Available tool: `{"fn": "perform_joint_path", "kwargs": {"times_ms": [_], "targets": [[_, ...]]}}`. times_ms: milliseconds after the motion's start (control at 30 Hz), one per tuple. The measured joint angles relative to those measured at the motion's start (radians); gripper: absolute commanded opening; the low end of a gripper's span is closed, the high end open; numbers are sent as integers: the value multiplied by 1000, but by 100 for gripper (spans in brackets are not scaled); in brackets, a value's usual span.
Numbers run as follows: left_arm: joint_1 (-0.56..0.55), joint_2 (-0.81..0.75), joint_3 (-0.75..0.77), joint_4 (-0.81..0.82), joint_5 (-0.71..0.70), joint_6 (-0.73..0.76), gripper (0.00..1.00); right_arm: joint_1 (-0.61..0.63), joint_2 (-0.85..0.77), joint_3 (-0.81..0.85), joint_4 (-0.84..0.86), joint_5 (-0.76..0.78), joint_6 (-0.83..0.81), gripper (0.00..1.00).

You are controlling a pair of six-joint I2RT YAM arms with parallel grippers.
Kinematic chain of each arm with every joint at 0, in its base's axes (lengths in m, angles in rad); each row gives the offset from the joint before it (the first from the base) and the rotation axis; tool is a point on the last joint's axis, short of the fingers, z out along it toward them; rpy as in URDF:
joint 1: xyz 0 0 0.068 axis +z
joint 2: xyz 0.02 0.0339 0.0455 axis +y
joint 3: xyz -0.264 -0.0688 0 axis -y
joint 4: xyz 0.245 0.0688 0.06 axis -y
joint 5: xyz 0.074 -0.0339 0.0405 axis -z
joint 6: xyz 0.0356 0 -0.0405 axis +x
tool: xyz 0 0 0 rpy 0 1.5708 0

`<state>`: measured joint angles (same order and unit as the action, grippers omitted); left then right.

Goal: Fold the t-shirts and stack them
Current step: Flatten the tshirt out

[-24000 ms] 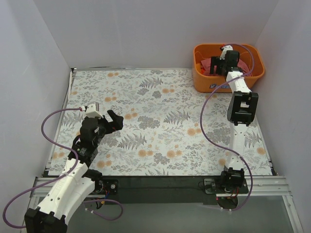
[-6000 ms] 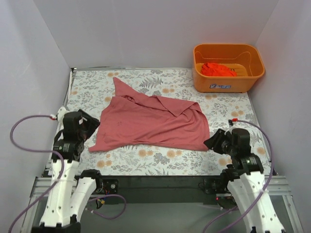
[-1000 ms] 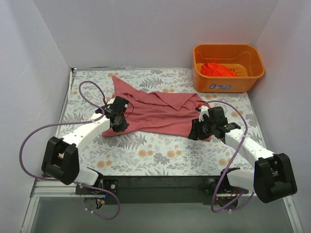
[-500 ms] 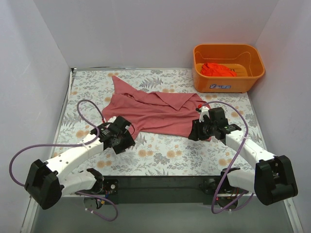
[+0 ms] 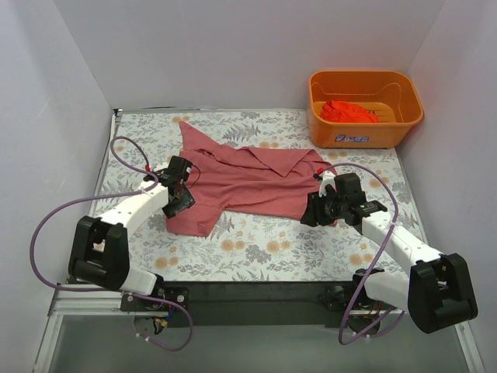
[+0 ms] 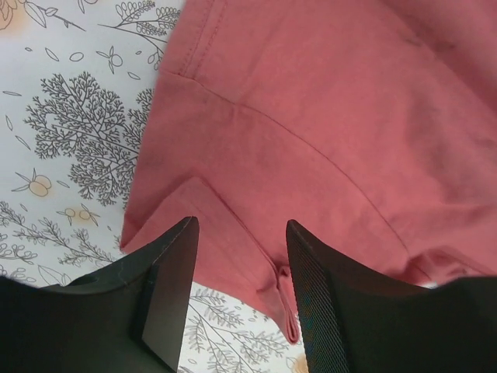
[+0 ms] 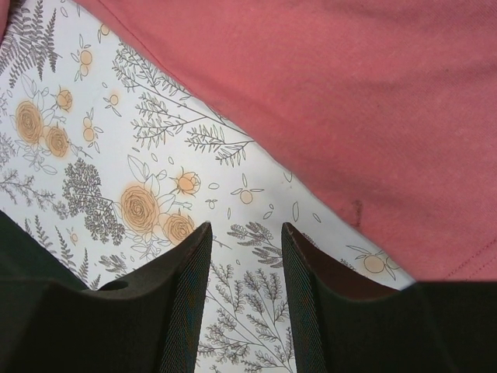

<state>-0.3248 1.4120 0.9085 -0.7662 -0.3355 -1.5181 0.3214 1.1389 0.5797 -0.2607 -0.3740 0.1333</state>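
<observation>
Top view: pink-red t-shirt [image 5: 256,180] lies spread mid-table on the floral mat [image 5: 256,256]. Its long axis runs roughly 9 to 3 o'clock, with a sleeve point sticking out toward 11. Left gripper [image 5: 180,199] sits over the shirt's 8 o'clock corner, where a flap of cloth hangs toward 6. Right gripper [image 5: 317,208] is at the 4 o'clock corner, just at the hem edge. Each arm is nearer its own end of the shirt, neither is near the middle. Orange-red t-shirt [image 5: 349,111] is bunched in the basket [image 5: 359,137] at far 1 o'clock, well apart from both arms.

Left wrist view: left gripper [image 6: 241,233] has its jaws apart, nothing pinched. Pink-red t-shirt [image 6: 311,116] fills the frame from 12 to 4 o'clock, and a doubled hem edge runs right under the gap. The cloth is directly below, so I judge a straight drop and close would catch it.

Right wrist view: right gripper [image 7: 246,233] has its jaws apart and empty, with bare floral mat [image 7: 93,140] in the gap. The shirt edge [image 7: 373,116] lies toward 1–2 o'clock, just beyond the fingertips, not between them. I judge it needs a short reach that way first.
</observation>
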Motion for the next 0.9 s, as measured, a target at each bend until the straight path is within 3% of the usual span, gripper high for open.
{"fn": "perform_joint_path", "kwargs": {"times_ms": [767,900], "targets": [[68,63,-100,83,9,97,49,0,1,-21,9,-34,3,48],[68,10,-124,53,45,88,45,0,3,-21,10,-35,3,48]]}}
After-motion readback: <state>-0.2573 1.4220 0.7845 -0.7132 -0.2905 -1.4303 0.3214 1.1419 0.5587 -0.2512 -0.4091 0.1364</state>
